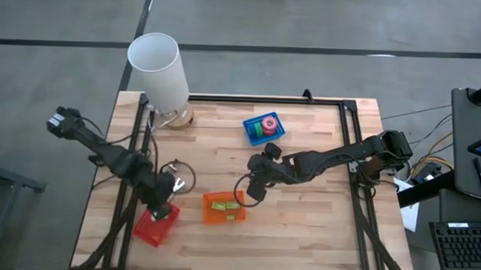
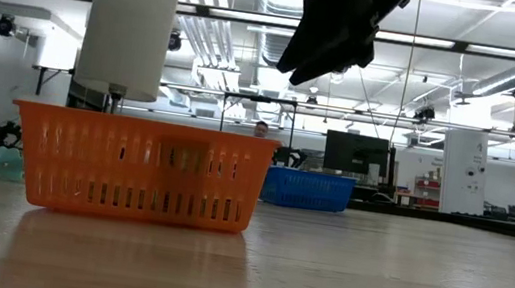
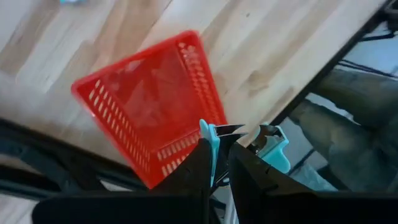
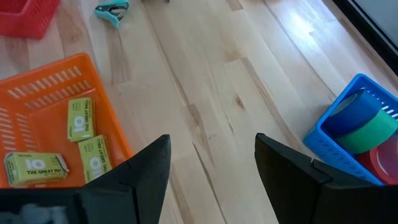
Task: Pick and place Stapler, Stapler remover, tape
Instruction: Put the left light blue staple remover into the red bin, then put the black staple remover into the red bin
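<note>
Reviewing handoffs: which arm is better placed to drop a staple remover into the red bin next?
The left. Its gripper is shut on a teal staple remover directly above the red bin. The right gripper is open and empty, beside the orange bin.

The left gripper is closed on a teal-handled metal staple remover, held directly above the near corner of the red perforated plastic basket. The basket rests on the light wooden tabletop, at its edge. The basket interior appears empty.
</note>
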`<state>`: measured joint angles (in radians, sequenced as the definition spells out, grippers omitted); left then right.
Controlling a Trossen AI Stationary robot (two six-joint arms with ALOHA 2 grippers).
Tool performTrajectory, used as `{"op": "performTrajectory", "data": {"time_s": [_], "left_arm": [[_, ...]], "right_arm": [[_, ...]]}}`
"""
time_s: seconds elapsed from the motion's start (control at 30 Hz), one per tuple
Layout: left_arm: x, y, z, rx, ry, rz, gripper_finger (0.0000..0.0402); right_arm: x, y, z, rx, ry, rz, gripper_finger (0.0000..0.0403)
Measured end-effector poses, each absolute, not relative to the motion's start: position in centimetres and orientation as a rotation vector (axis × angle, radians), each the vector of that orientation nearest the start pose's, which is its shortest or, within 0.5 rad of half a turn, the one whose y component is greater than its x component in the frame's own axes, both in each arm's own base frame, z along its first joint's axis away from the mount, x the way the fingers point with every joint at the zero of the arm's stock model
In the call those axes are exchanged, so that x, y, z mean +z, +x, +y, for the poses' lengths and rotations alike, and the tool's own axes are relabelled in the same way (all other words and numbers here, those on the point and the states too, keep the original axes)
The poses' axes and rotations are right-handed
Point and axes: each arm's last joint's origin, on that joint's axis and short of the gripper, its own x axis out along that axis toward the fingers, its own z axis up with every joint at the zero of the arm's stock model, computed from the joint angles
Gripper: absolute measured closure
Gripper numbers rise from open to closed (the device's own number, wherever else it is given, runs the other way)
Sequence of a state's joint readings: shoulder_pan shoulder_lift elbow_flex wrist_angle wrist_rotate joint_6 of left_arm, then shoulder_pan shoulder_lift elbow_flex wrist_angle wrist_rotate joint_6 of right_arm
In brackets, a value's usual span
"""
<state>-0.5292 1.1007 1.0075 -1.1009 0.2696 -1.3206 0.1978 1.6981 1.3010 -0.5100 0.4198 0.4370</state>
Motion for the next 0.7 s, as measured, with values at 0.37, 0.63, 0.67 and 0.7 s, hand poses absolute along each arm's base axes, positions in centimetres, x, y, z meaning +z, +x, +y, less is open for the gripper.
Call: {"op": "performTrajectory", "data": {"time_s": [0.37,0.63,0.67,0.7], "left_arm": [[24.7,15.0,-11.9,0.276,-0.976,1.579,0.035],[21.9,14.2,-11.2,0.403,-0.968,1.627,0.0334],[21.6,14.1,-11.1,0.416,-0.974,1.628,0.0331],[21.3,14.1,-11.1,0.42,-0.983,1.625,0.0327]], "right_arm": [[25.1,35.5,5.9,-0.375,0.094,0.815,0.0179],[25.1,35.5,5.9,-0.378,0.1,0.814,0.0192],[25.1,35.5,5.9,-0.378,0.1,0.814,0.0195],[25.1,35.5,5.9,-0.378,0.1,0.814,0.02]]}}
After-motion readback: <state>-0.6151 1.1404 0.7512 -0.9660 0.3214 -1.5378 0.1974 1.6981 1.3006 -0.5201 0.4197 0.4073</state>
